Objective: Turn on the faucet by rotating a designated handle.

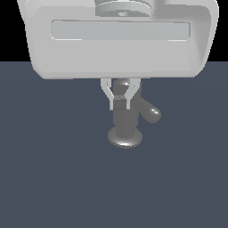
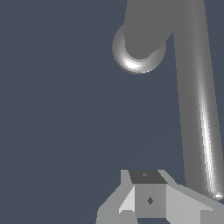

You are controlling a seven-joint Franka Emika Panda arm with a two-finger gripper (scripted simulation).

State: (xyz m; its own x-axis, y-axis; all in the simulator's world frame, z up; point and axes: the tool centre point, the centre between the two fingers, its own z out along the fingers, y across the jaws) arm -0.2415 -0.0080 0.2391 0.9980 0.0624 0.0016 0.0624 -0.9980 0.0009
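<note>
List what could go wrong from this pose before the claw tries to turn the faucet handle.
1. In the exterior view the claw sits in front of the faucet body, while the handle juts toward the exterior view's right. It may push the cylinder instead of the rod.
2. The handle is smooth with a rounded tip; the fingers look closed together, so a push could slide off the end.
3. Depth between claw and faucet is unclear here, so it may collide.

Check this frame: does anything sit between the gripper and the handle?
Nothing does. In the wrist view, only bare dark floor separates the gripper from the handle, which runs alongside it. The exterior view cannot settle it.
</note>
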